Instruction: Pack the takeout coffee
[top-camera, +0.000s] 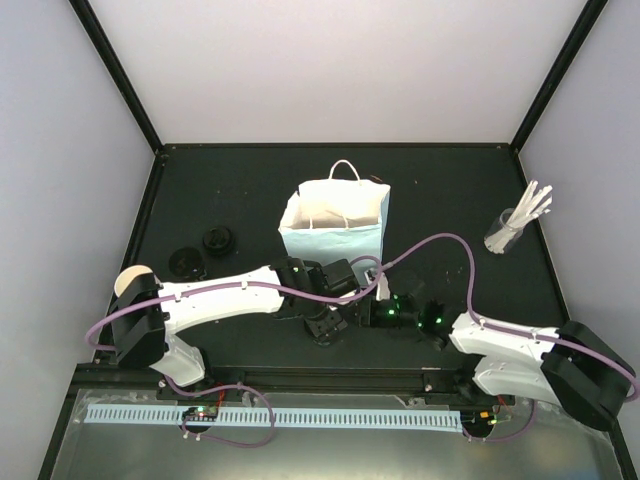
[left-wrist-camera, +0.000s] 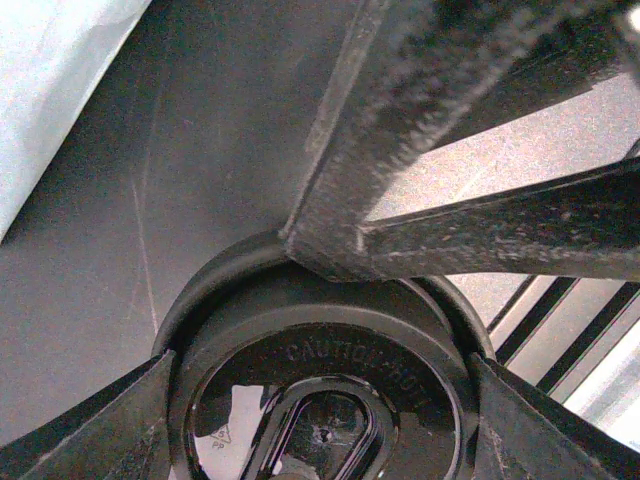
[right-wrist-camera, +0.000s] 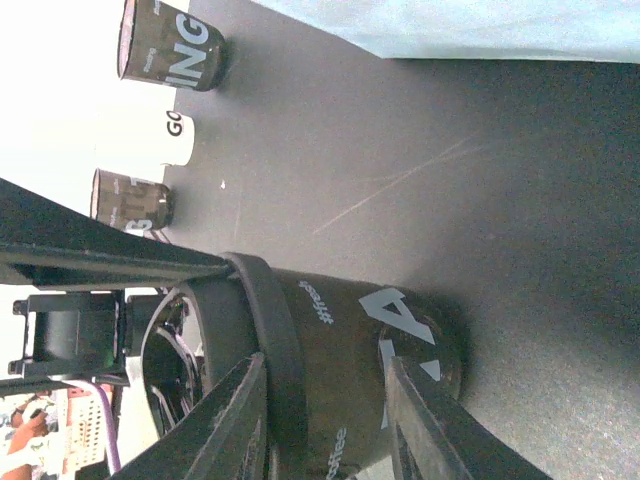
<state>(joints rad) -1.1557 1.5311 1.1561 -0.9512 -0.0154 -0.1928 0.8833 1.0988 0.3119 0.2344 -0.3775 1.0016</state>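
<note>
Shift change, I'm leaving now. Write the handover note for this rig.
Left gripper: shut on the dark paper cup with a black round plastic lid, in front of the light-blue paper bag.
Right gripper: fingertips at one side of that cup; grip unclear.
Two more dark lidded cups stand at the table's left.
Done: no cup seen in the bag. Left: all cups; cup carrier not in view.

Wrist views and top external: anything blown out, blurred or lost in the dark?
Left wrist: lid lettering readable, with glare on its gloss; bag and the right background wash out. Right wrist: near cup sharp, upper-left background clipped white. Top external: black-lidded cups barely separate from the dark table.
</note>
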